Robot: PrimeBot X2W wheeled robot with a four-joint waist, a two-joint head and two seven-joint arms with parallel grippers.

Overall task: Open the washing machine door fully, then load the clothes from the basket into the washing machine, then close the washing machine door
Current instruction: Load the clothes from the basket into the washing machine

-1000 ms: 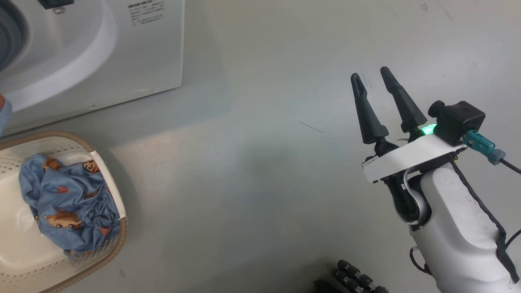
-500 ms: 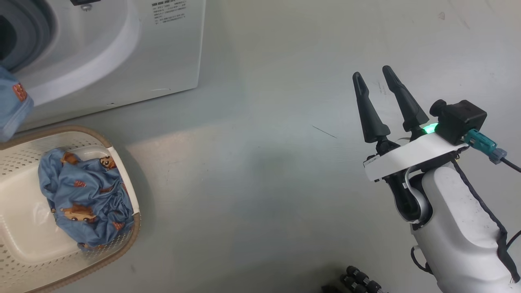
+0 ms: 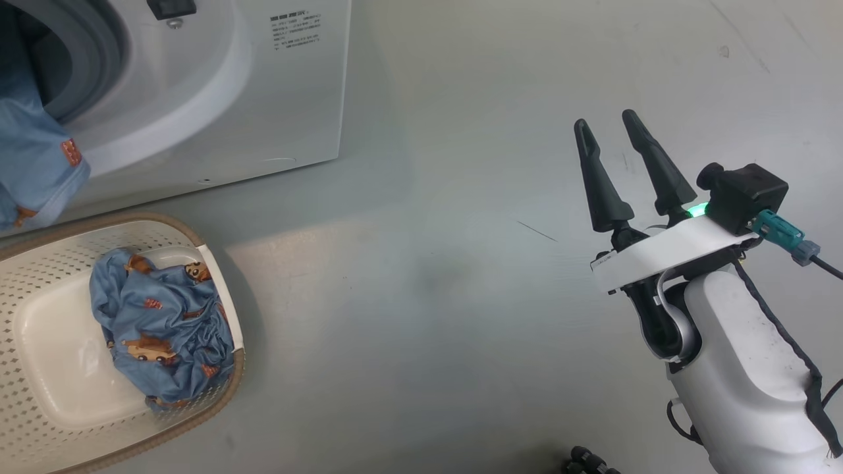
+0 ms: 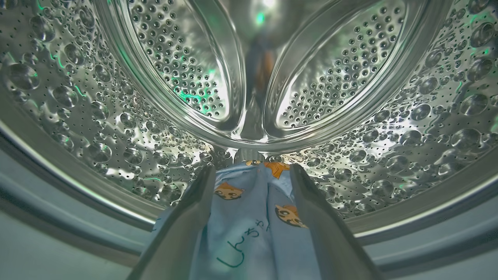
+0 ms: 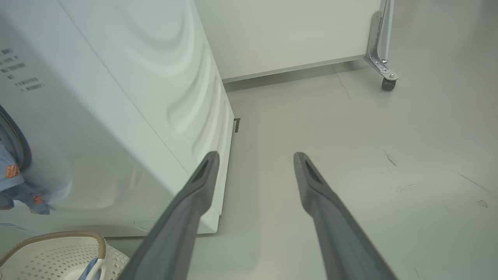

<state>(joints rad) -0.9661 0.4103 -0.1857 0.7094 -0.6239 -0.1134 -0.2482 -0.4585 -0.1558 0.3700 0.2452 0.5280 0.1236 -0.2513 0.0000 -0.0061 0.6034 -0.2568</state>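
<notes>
left hand (image 4: pixel 253 171) is slack and spread wide inside the washing machine (image 3: pixel 263 99) — a light blue garment (image 4: pixel 249 229) printed with small orange-brown figures lies in the gap between its two fingers, and whether either finger touches the cloth i cannot tell. past the fingertips the cloth ends on the bottom of the perforated steel drum (image 4: pixel 116 128), whose shiny back wall curves up behind it.

from the head view, blue printed cloth (image 3: pixel 33 158) hangs out of the opening over the grey gasket (image 3: pixel 92 59) and down the machine's white front, its lower edge just above the basket (image 3: pixel 53 253). the basket stands on the floor (image 3: pixel 428 263) right in front of the machine and holds a crumpled blue garment (image 3: pixel 164 329) bunched against its right end.

right hand (image 3: pixel 604 122) hangs well off to the right above bare floor, fingers parted and grasping nothing. beyond its fingertips in the right wrist view stands the machine's ribbed white side, and farther back a white panel (image 5: pixel 291 31) on a caster (image 5: pixel 388 83).
</notes>
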